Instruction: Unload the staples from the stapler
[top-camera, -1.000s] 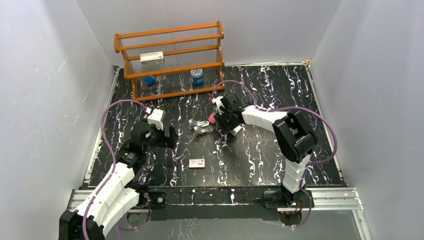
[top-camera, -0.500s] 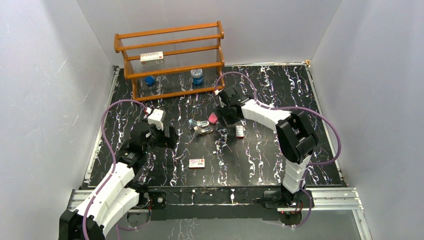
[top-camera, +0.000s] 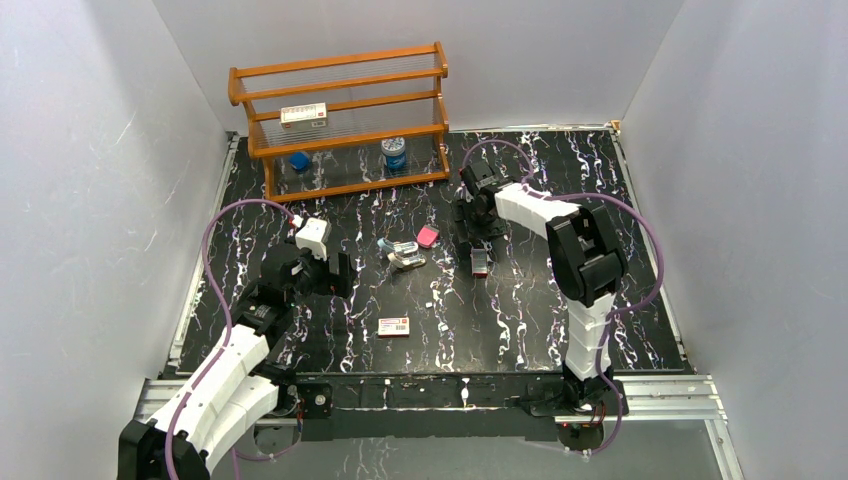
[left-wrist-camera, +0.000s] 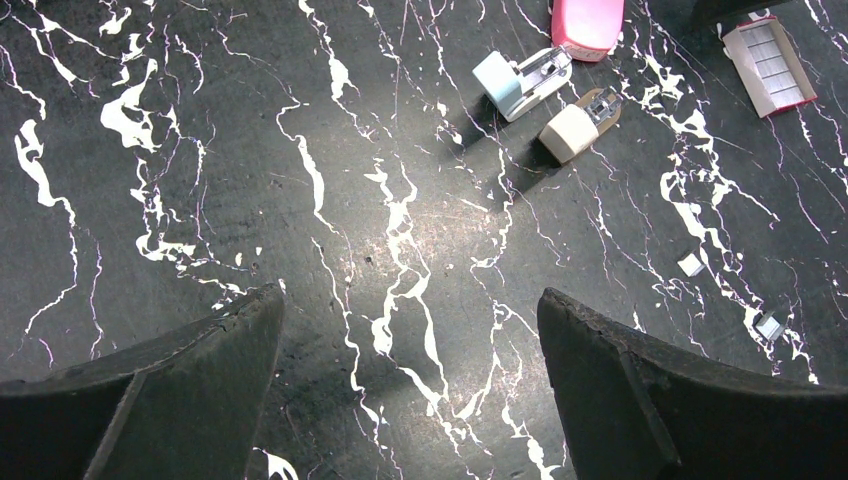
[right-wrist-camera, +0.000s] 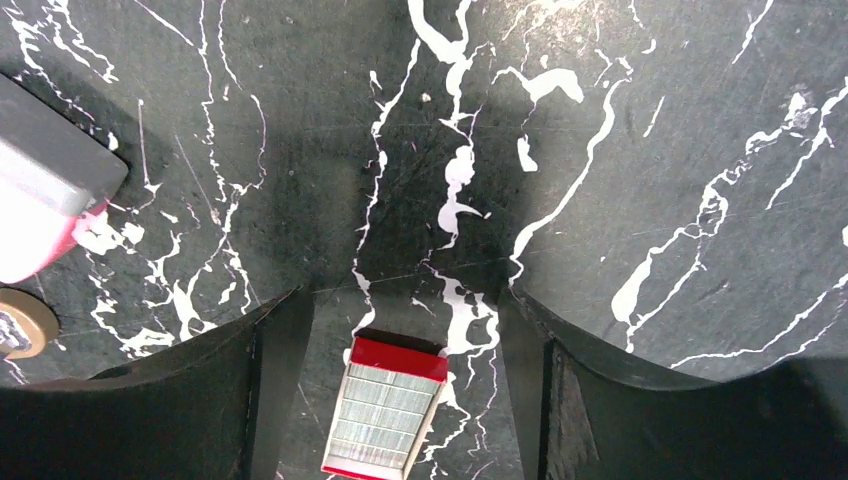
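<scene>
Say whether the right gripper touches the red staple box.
Apart. The right wrist view shows dark table between the red staple box and each finger of the open right gripper.

The marbled table (top-camera: 560, 300) bears a rack (top-camera: 340, 120), the stapler (top-camera: 405, 255), pink block (top-camera: 427, 236), staple tray (top-camera: 480, 262) and labelled box (top-camera: 394, 326).

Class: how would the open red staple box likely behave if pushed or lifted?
Small and flat, the staple box probably slides rather than tips on the smooth table. Open-topped, it may spill staples if tilted. Its thin walls look crushable.
</scene>
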